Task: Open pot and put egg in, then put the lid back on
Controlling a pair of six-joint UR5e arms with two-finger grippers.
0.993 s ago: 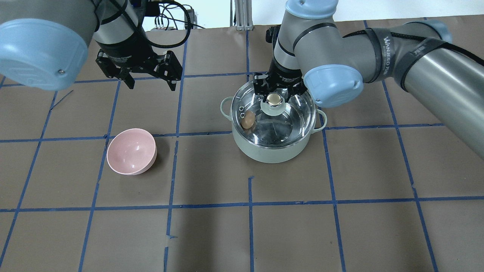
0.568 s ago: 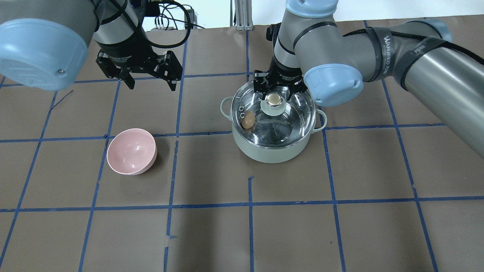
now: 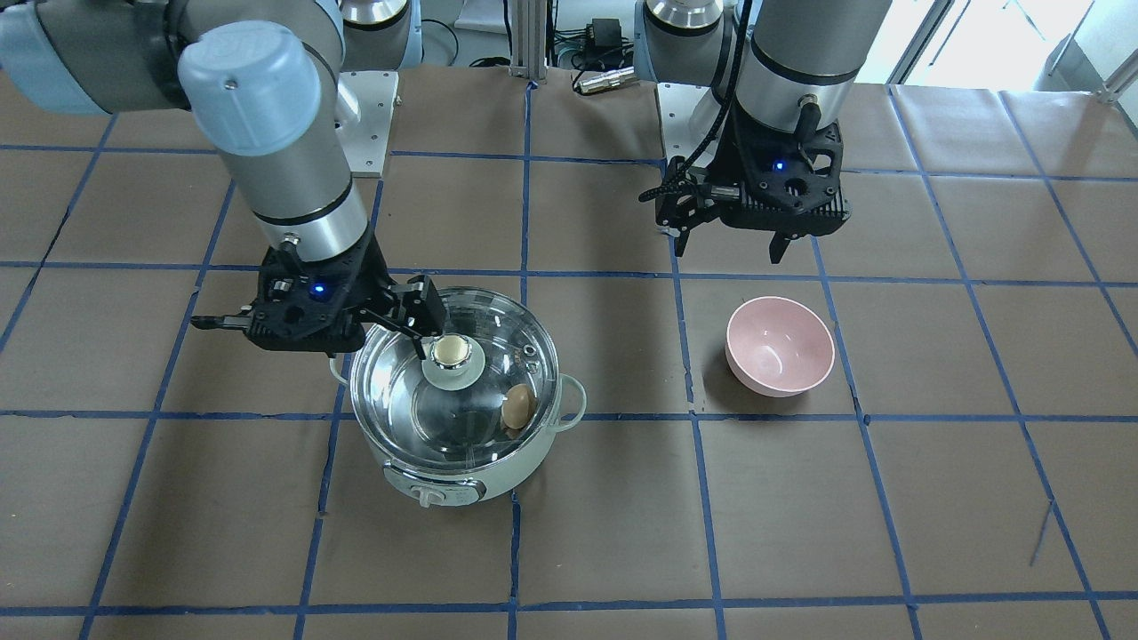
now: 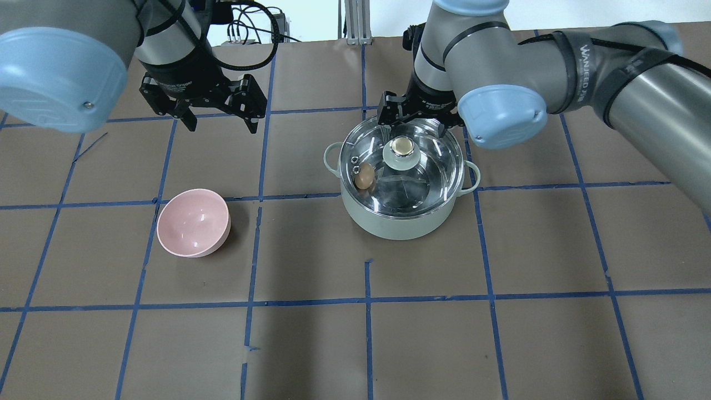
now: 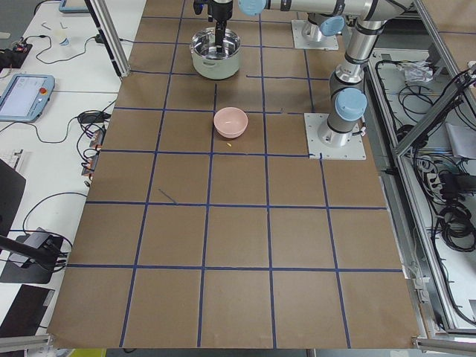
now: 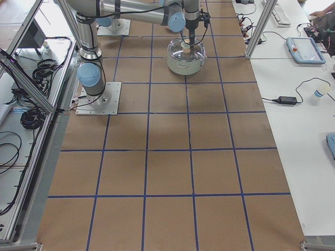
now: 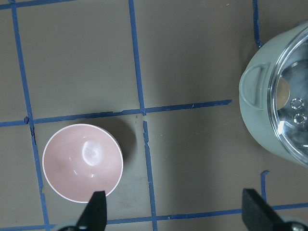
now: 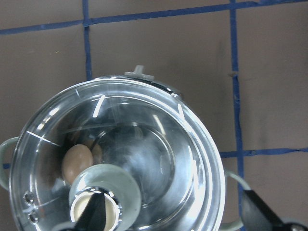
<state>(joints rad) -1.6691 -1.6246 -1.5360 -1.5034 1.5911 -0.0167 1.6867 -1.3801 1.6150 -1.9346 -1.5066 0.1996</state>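
Observation:
The pale mint-green pot stands on the table with the clear glass lid seated on it. The brown egg lies inside, against the pot's left wall, seen through the glass. My right gripper is open and empty, raised just behind and above the lid's beige knob. In the right wrist view the lid and the egg lie below its spread fingers. My left gripper is open and empty, hovering beyond the pink bowl.
A pink bowl stands empty left of the pot; it also shows in the left wrist view. The pot's control knob faces the operators' side. Brown table paper with blue tape lines covers the table.
My right gripper has lifted up and back from around the lid's knob. The lid stays on the pot. The left arm has not moved.

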